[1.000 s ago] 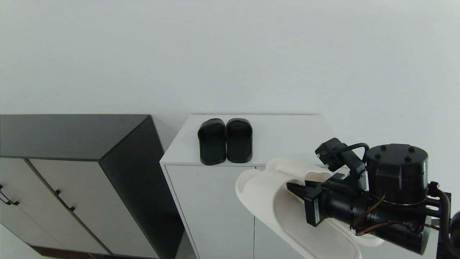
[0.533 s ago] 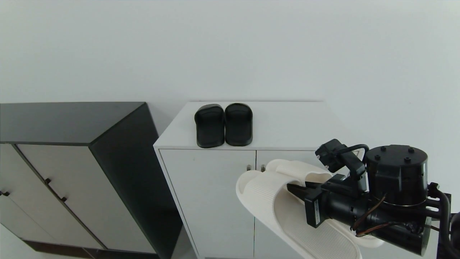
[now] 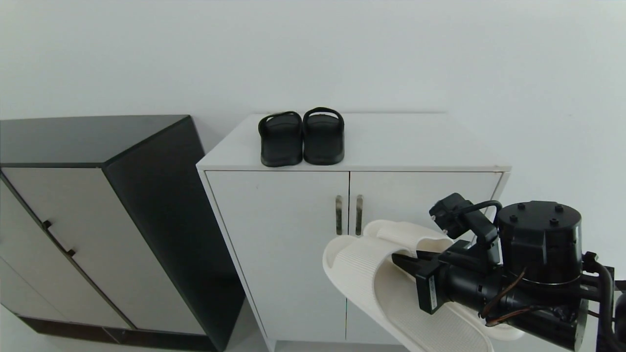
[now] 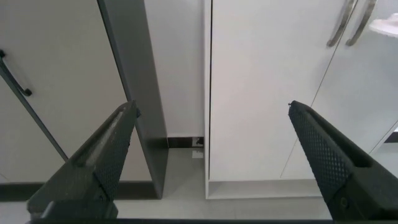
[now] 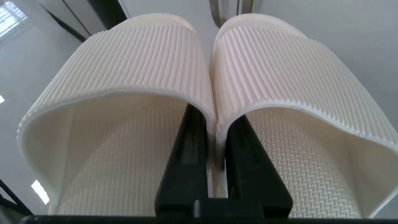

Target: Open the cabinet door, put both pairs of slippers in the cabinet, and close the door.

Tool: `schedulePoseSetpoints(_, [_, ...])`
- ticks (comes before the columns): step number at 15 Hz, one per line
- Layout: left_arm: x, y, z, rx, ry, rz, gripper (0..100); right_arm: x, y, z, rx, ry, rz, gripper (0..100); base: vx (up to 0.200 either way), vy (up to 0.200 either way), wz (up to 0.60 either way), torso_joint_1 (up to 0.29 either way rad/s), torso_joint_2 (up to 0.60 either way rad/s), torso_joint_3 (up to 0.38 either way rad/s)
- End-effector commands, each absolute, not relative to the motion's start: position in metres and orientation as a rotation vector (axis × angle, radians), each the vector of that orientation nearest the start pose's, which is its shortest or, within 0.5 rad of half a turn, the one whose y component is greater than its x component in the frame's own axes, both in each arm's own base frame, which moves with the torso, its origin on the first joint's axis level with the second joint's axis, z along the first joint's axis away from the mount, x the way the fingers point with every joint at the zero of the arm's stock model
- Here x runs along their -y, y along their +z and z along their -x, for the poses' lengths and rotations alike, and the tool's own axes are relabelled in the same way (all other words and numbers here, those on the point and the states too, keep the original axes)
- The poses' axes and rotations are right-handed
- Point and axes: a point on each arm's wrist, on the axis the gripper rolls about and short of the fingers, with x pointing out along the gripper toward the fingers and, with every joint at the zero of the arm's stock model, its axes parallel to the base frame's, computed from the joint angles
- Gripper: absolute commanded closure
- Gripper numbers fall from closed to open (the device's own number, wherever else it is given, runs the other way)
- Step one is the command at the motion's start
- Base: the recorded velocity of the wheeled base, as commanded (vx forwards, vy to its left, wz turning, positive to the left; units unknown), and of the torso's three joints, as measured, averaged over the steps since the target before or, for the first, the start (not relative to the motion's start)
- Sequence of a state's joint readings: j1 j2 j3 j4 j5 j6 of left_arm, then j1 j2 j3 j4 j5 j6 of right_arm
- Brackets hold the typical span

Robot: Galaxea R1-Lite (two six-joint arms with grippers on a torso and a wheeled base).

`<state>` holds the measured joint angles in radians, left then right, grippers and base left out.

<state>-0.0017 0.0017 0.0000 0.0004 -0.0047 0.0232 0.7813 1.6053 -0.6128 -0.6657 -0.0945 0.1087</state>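
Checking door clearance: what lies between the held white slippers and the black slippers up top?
Head view: the cabinet's closed doors and two handles, above the white slippers in the right gripper.

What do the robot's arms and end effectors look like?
The right arm is black, with a round bolted cap, a looped black cable, thin brown wires and a small white label. The right end effector is black and flat-sided. The left end effector is dark grey, tapered and dimpled.

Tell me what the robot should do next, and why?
Probably move the open left gripper to the door handles: the white cabinet has both doors shut, and the right gripper is shut on the white slippers.
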Motion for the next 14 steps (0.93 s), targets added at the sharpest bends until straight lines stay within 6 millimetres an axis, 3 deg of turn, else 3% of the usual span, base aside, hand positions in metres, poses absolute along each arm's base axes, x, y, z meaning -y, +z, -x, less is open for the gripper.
schedulePoseSetpoints(1, [0.0001, 0.0755, 0.0227, -0.001, -0.006, -0.023, 0, -0.1856, 0.1613, -0.1897, -0.339, 0.665, 0.040, 100, 0.000, 0.000, 0.00, -0.173, 0.50, 0.310])
schedulePoseSetpoints(14, [-0.0004, 0.0755, 0.0228, 0.000, 0.015, -0.023, 0, -0.1853, 0.1565, -0.1864, -0.352, 0.678, 0.067, 100, 0.000, 0.000, 0.00, -0.113, 0.46, 0.345])
